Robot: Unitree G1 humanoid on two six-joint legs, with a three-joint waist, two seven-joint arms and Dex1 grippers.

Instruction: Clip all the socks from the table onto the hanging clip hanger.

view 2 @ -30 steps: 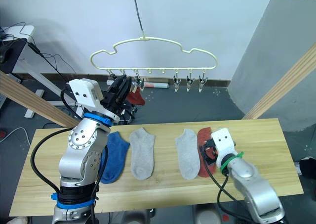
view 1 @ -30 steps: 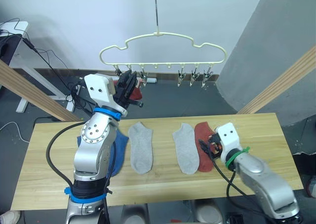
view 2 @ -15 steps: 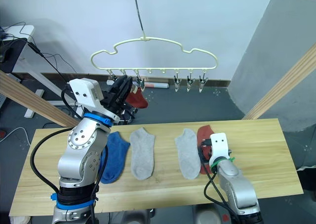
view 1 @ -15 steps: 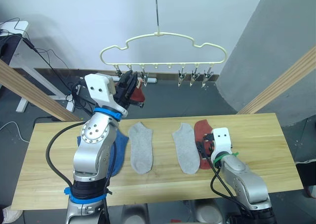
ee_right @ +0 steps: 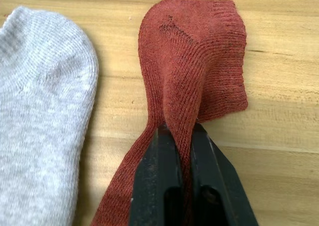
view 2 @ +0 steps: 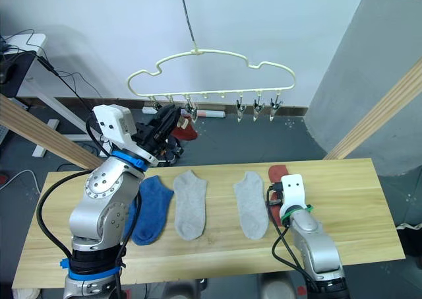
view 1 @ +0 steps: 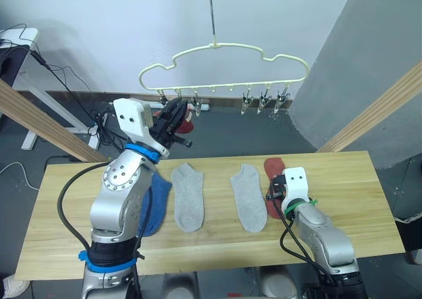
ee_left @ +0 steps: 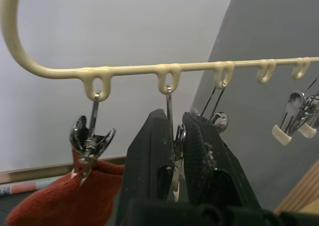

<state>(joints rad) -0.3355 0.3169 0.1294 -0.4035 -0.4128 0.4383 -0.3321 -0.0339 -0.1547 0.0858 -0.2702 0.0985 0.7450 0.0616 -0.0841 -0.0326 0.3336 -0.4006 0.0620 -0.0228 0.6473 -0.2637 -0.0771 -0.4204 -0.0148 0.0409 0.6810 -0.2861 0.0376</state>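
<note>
The right tool is pinched tight on a fold of the rust red knit ankle sock, lying lengthwise front-to-back on the pale wood plank tabletop. The cream-yellow wire clip hanger hangs up and left, where the left tool squeezes a metal clip.

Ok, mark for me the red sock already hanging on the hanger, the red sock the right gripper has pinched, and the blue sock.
hung red sock [ee_left: 60, 198], left wrist view, knit body below its clip.
pinched red sock [ee_right: 194, 61], right wrist view, flat part ahead of the fingers.
blue sock [view 2: 153, 210], right eye view, middle of visible part.
</note>
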